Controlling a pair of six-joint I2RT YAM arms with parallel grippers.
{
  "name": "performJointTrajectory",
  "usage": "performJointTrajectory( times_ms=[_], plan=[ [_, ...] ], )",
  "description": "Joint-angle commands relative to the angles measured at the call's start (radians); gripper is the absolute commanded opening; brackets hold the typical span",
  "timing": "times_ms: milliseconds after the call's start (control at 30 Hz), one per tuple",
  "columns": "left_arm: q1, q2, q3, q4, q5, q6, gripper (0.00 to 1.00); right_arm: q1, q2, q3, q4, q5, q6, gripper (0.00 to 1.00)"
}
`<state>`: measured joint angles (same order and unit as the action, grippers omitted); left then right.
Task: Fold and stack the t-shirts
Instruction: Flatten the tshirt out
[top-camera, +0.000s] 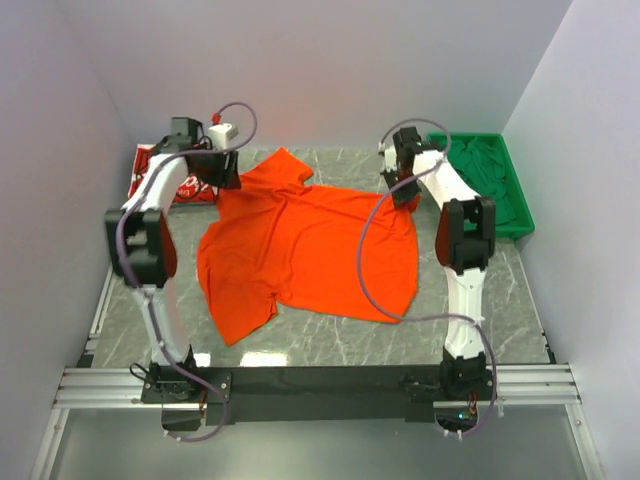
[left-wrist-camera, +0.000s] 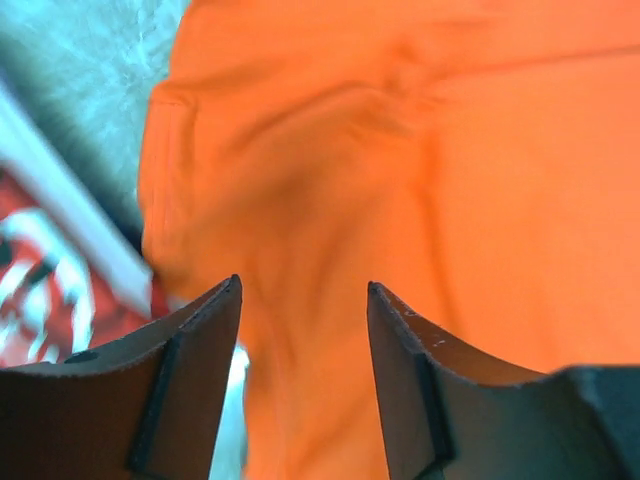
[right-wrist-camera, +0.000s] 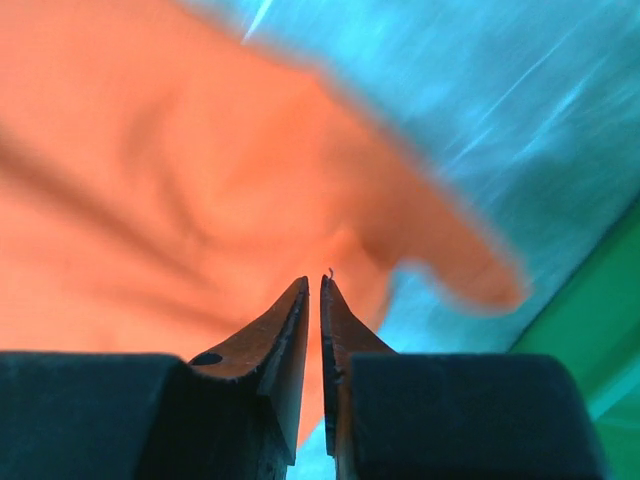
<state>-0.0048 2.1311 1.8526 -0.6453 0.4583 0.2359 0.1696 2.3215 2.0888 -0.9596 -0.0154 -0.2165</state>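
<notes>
Orange t-shirt (top-camera: 310, 250) is lying spread flat in the middle of the marbled surface (top-camera: 330, 345), with sleeves out and the hem toward the right. No fold is showing in it. One sleeve is pointing toward the far wall and the body is lying in a single rumpled layer.

Red t-shirt (top-camera: 150, 175) is sitting folded in the far left corner behind the left arm, just beside the orange one. No stack is forming anywhere. By my judgement the task is at its very start, with the orange shirt waiting to be folded and then stacked.

Left gripper (left-wrist-camera: 303, 285) is hovering over the far left part of the orange shirt, near the sleeve. Its jaws are standing well apart with nothing between them.

Right gripper (right-wrist-camera: 315, 280) is hanging over the far right corner of the same shirt. Its jaws are drawn almost together, leaving only a thin slit, and no cloth is showing in the slit.

Green tray (top-camera: 519, 185) is sitting at the far right, clear of the shirt.

Writing: the red shirt is carrying white print, but it is too small from above and too blurred in the left wrist view to read. No other labels are showing.
</notes>
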Motion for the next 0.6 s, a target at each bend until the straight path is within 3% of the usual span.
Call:
performJointTrajectory(
  times_ms=[0,100,267,300,400,567],
  plan=[
    [0.031,-0.254,-0.151,-0.120,0.129,0.140,0.58,0.002,-0.236,-0.180,-0.065,-0.189,-0.050,0.18],
    [0.037,-0.377,-0.353,-0.215,0.116,0.249,0.56,0.030,-0.344,-0.353,-0.146,-0.233,-0.072,0.21],
    [0.042,-0.526,-0.619,-0.185,0.073,0.287,0.56,0.042,-0.506,-0.651,-0.168,-0.276,-0.024,0.29],
    [0.042,-0.554,-0.677,-0.183,0.057,0.296,0.56,0.039,-0.563,-0.732,-0.159,-0.276,-0.018,0.37],
    [0.042,-0.579,-0.765,-0.156,0.031,0.313,0.56,0.021,-0.622,-0.841,-0.134,-0.261,0.014,0.45],
    [0.042,-0.563,-0.826,-0.125,-0.004,0.325,0.56,-0.050,-0.558,-0.900,-0.110,-0.228,0.092,0.46]
  ],
)
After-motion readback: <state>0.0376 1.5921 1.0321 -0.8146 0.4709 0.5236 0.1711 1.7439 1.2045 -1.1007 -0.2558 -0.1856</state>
